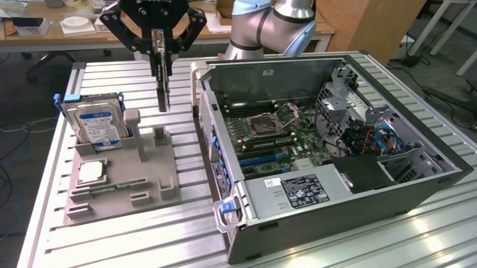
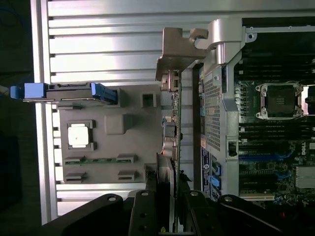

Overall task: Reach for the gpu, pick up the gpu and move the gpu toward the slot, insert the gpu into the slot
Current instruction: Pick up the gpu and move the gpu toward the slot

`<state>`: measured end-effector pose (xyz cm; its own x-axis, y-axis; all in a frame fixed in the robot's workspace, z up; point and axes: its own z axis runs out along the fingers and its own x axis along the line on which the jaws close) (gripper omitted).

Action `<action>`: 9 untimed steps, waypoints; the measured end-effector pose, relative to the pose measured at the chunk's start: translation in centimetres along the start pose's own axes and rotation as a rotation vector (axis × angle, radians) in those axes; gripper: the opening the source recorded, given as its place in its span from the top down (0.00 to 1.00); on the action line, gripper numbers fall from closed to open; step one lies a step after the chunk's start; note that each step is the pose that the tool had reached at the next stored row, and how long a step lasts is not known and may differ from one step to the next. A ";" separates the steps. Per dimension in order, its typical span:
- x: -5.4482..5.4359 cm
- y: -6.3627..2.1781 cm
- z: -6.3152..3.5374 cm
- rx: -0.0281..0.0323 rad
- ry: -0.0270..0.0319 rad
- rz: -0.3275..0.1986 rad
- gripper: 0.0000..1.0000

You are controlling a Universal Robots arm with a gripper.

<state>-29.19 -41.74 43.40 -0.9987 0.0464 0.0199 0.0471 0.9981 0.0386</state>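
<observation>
Black and closed tight, the tool is gripping the gpu by its upper edge. We are seeing the card hanging upright and edge-on in the air, clear of the grey holder below it. The card is hovering over the part of the holder nearest the computer case. It is sitting between the hard drive on the exterior view's left and the case wall on the exterior view's right, and it is touching neither.

The hard drive is standing upright in its cradle at the holder's far end. A small silver processor chip is lying flat in a square pocket closer to the tabletop's near edge. The holder is resting on the ribbed aluminium tabletop, along its edge on the exterior view's left.

The case is lying open on its side, taking up the tabletop toward the exterior view's right. Inside it we are seeing the motherboard facing up, with its long slots and a bare processor socket. The card is hanging well apart from these.

Through the wrist camera we are looking along the card's thin edge, with its silver bracket at the end away from the tool.
</observation>
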 end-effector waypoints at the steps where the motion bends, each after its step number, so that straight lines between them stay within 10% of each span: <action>1: -0.1 0.01 0.00 0.0000 0.0000 0.000 0.74; 9: -1.2 0.06 -0.02 -0.0001 -0.0001 0.000 0.74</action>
<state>-27.98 -41.74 43.40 -0.9987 0.0463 0.0199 0.0471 0.9981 0.0387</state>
